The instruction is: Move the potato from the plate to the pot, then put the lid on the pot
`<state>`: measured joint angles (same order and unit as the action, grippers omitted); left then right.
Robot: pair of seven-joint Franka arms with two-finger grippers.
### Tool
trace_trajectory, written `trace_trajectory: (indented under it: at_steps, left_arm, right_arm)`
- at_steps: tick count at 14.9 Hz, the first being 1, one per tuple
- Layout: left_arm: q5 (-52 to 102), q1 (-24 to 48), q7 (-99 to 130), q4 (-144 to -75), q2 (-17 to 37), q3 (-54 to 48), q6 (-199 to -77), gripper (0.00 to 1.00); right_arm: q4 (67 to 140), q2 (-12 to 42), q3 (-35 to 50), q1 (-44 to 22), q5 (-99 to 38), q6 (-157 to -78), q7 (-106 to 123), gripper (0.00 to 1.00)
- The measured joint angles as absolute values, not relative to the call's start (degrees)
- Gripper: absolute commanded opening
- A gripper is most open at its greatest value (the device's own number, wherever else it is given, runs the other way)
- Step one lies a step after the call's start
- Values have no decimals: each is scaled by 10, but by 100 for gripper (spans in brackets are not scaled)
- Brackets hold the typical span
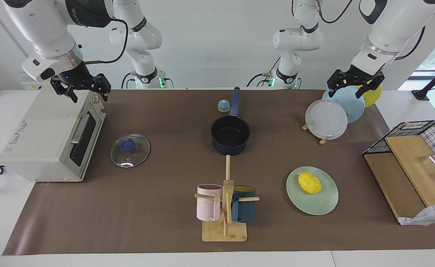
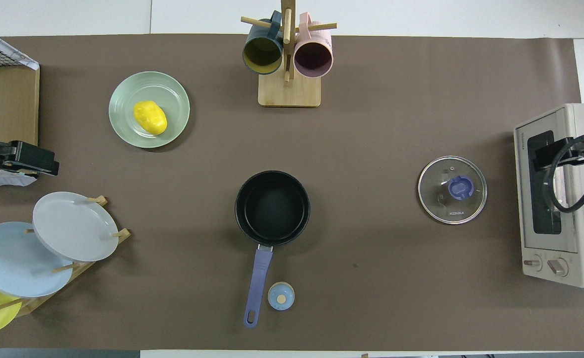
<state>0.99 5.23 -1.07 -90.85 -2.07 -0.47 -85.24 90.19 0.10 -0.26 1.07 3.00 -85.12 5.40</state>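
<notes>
The yellow potato (image 1: pixel 309 183) (image 2: pixel 149 117) lies on the mint-green plate (image 1: pixel 314 205) (image 2: pixel 123 119), toward the left arm's end and farther from the robots than the pot. The navy pot (image 1: pixel 230 135) (image 2: pixel 272 208) stands empty mid-table, its handle pointing toward the robots. The glass lid (image 1: pixel 130 150) (image 2: pixel 452 190) with a blue knob lies flat toward the right arm's end. My left gripper (image 1: pixel 347 89) (image 2: pixel 43 161) hangs open near the plate rack. My right gripper (image 1: pixel 89 94) (image 2: pixel 550 154) hangs open over the toaster oven. Neither holds anything.
A toaster oven (image 1: pixel 50 137) stands beside the lid. A rack of upright plates (image 1: pixel 326 118) stands nearer the robots than the green plate. A mug tree (image 1: pixel 225 200) stands farther out than the pot, a small bell (image 1: pixel 223 106) beside the pot's handle, a wire-and-wood shelf (image 1: pixel 414 155) at the left arm's end.
</notes>
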Motion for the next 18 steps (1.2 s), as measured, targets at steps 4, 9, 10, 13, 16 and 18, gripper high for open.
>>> trace_trajectory:
  at_steps: [4, 9, 10, 13, 16, 18]
  left_arm:
    - [10, 52, -11, -908, -21, -5, -853, 100]
    - [10, 52, -11, -910, -20, -5, -875, 100]
    - [11, 52, -10, -912, -20, -5, -882, 100]
    - [25, 53, -3, -912, 0, -5, -899, 100]
    - [31, 57, 34, -912, 51, -6, -959, 100]
    - [35, 61, 79, -908, 102, -9, -1014, 100]
  right_arm:
    - [902, 1, -3, 11, 30, -851, 54, 100]
    - [902, 1, -3, 11, 30, -851, 54, 100]
    - [902, 1, -3, 11, 30, -851, 54, 100]
    - [902, 1, -3, 11, 30, -851, 54, 100]
    - [902, 1, -3, 11, 30, -851, 54, 100]
    - [902, 1, -3, 11, 30, -851, 54, 100]
